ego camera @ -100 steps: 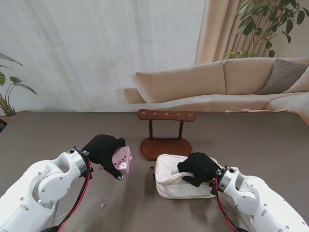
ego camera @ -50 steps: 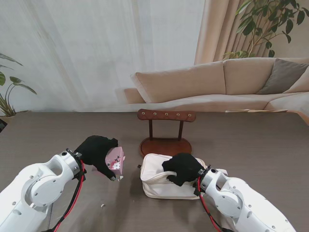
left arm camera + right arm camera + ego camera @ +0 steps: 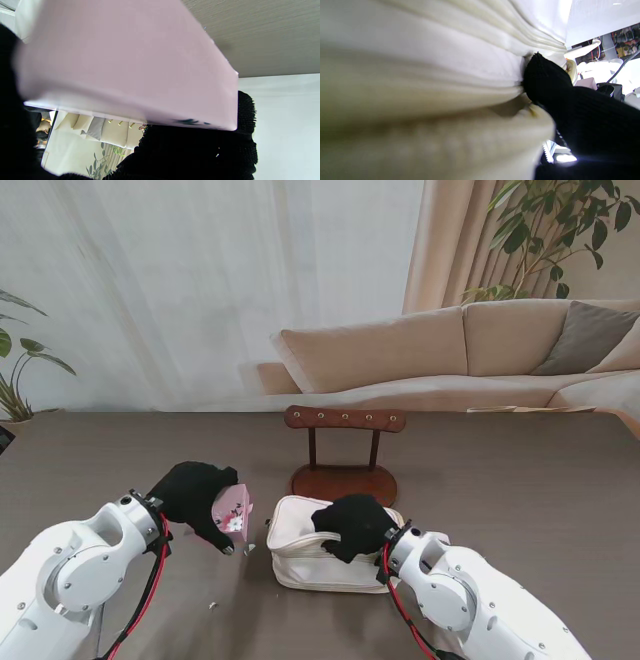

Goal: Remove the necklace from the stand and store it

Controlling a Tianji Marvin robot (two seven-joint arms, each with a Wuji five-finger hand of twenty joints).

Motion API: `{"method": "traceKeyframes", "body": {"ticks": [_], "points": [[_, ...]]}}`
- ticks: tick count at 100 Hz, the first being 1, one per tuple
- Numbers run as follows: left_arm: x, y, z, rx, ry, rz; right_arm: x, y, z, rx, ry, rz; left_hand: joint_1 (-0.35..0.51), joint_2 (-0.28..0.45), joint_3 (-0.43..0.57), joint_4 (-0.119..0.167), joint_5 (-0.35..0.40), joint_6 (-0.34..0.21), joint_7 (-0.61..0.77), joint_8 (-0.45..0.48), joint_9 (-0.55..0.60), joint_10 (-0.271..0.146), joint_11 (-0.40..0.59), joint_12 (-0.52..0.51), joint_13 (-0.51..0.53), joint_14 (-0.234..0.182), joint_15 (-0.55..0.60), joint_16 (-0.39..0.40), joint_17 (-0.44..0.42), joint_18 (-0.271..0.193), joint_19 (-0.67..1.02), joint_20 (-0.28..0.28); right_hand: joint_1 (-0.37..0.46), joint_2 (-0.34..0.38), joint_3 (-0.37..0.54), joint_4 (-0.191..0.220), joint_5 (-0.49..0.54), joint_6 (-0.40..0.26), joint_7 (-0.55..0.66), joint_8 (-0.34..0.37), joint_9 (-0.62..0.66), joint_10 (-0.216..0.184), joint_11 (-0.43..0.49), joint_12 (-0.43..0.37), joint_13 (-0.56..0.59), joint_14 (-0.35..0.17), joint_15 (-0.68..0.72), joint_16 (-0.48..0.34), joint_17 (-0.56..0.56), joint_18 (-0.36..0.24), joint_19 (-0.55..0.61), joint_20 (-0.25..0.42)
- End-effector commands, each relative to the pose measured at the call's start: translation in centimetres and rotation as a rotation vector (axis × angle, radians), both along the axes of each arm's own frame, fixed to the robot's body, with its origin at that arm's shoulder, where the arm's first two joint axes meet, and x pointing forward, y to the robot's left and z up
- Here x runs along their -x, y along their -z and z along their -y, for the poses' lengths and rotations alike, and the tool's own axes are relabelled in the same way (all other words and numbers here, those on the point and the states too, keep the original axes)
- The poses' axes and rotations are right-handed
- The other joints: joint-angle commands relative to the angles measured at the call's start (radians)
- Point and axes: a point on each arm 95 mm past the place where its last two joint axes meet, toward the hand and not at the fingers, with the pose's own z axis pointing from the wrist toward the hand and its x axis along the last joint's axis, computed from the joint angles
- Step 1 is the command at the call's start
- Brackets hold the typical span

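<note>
Nearest to me, a tiny pale speck (image 3: 212, 606) lies on the table (image 3: 560, 480) between the 2 arms; too small to ID. Next out, left hand (image 3: 196, 496), black glove, fingers curled tight around a small pink box (image 3: 235, 510) w/ flower print, held tilted, clear of the tabletop as far as I can see. Left wrist cam: the box (image 3: 130, 67) fills most of the view, gloved fingers (image 3: 195, 147) wrapped under its edge.

Right of that, right hand (image 3: 350, 525) sits on the cream zip pouch (image 3: 310, 555), fingers clamped on the pouch's top fabric, near the opening. Right wrist cam confirms: a fingertip (image 3: 542, 77) dug into a fold of cream cloth (image 3: 425, 82). Pouch rests on the table just beside the box, not touching.

Farther out, the wooden stand (image 3: 343, 450): oval base, 2 posts, crossbar w/ brass pegs, all pegs bare. Necklace: can't see it in any view, so can't tell where it is. Sofa (image 3: 480, 355) and curtain (image 3: 200, 280) beyond the table.
</note>
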Motion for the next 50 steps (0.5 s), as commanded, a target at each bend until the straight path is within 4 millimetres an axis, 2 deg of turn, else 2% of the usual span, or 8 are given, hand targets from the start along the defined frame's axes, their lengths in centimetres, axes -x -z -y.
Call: {"method": "traceKeyframes", "body": {"ticks": [1,7,9,12,14,16,25,50], "points": [[0.1,-0.1,0.2,-0.008,0.003,-0.01,0.5,-0.1,-0.3,0.025,-0.03,-0.009,0.557,0.152,0.459,0.025,0.089,-0.205,0.696,0.039,0.102,-0.154,0.113,0.031,0.084,-0.08,0.365,0.092,0.035,-0.068,0.074,0.032,-0.041,0.037,0.14,0.073,-0.089,-0.186,0.018,-0.039,-0.042,-0.048,-0.031,-0.007,0.027,-0.049,0.003,-0.007,-0.135,0.038,0.003,0.054],[0.1,0.0,0.2,-0.007,0.004,-0.011,0.5,-0.2,0.2,0.049,-0.044,-0.019,0.558,0.152,0.459,0.025,0.089,-0.205,0.696,0.039,0.102,-0.154,0.113,0.031,0.085,-0.08,0.366,0.092,0.035,-0.067,0.075,0.032,-0.14,0.046,0.106,0.102,-0.169,-0.148,-0.037,-0.074,-0.115,-0.035,-0.069,-0.032,-0.031,-0.033,-0.055,-0.021,-0.179,0.056,-0.023,0.064],[0.1,0.0,0.2,-0.007,0.005,-0.011,0.5,-0.2,0.4,0.055,-0.049,-0.022,0.557,0.154,0.458,0.025,0.089,-0.205,0.696,0.039,0.102,-0.154,0.113,0.031,0.084,-0.08,0.365,0.092,0.035,-0.067,0.075,0.032,-0.171,0.051,0.087,0.117,-0.179,-0.132,-0.077,-0.064,-0.141,-0.032,-0.07,-0.058,-0.047,-0.028,-0.077,-0.024,-0.191,0.061,-0.035,0.074],[0.1,0.0,0.3,-0.007,0.005,-0.012,0.5,-0.3,0.6,0.063,-0.056,-0.024,0.557,0.154,0.459,0.025,0.089,-0.205,0.696,0.039,0.103,-0.154,0.114,0.031,0.085,-0.08,0.365,0.092,0.035,-0.067,0.075,0.032,-0.239,0.077,0.052,0.192,-0.189,-0.094,-0.157,-0.025,-0.184,-0.027,-0.076,-0.107,-0.079,-0.02,-0.111,-0.035,-0.214,0.07,-0.055,0.084],[0.1,0.0,0.3,-0.006,0.006,-0.013,0.5,-0.3,0.8,0.068,-0.059,-0.023,0.556,0.153,0.458,0.025,0.089,-0.205,0.696,0.039,0.103,-0.154,0.114,0.031,0.085,-0.08,0.365,0.092,0.035,-0.067,0.075,0.032,-0.272,0.091,0.034,0.262,-0.193,-0.081,-0.205,0.052,-0.201,-0.025,-0.075,-0.127,-0.093,-0.016,-0.125,-0.041,-0.224,0.075,-0.064,0.09],[0.0,0.0,0.3,-0.006,0.007,-0.013,0.5,-0.3,0.9,0.073,-0.062,-0.02,0.557,0.153,0.458,0.025,0.089,-0.205,0.696,0.039,0.102,-0.154,0.113,0.031,0.085,-0.08,0.365,0.092,0.035,-0.067,0.075,0.032,-0.298,0.088,0.018,0.28,-0.204,-0.073,-0.226,0.083,-0.217,-0.025,-0.078,-0.134,-0.109,-0.013,-0.136,-0.046,-0.234,0.077,-0.07,0.092],[-0.1,0.1,0.4,-0.004,0.01,-0.014,0.4,-0.6,1.5,0.098,-0.066,-0.011,0.558,0.152,0.459,0.025,0.089,-0.205,0.696,0.039,0.103,-0.154,0.114,0.031,0.085,-0.08,0.366,0.092,0.036,-0.066,0.075,0.032,-0.355,0.07,-0.032,0.271,-0.271,-0.045,-0.261,0.087,-0.288,-0.017,-0.099,-0.15,-0.166,0.004,-0.181,-0.067,-0.274,0.091,-0.099,0.086],[-0.2,0.2,0.5,-0.003,0.014,-0.015,0.3,-0.6,2.7,0.161,-0.062,0.057,0.556,0.153,0.458,0.025,0.089,-0.205,0.696,0.039,0.103,-0.153,0.114,0.031,0.085,-0.08,0.365,0.091,0.036,-0.066,0.075,0.032,-0.373,0.057,-0.044,0.269,-0.316,-0.03,-0.263,0.082,-0.344,-0.018,-0.096,-0.168,-0.203,0.001,-0.207,-0.086,-0.292,0.086,-0.112,0.087]]}}
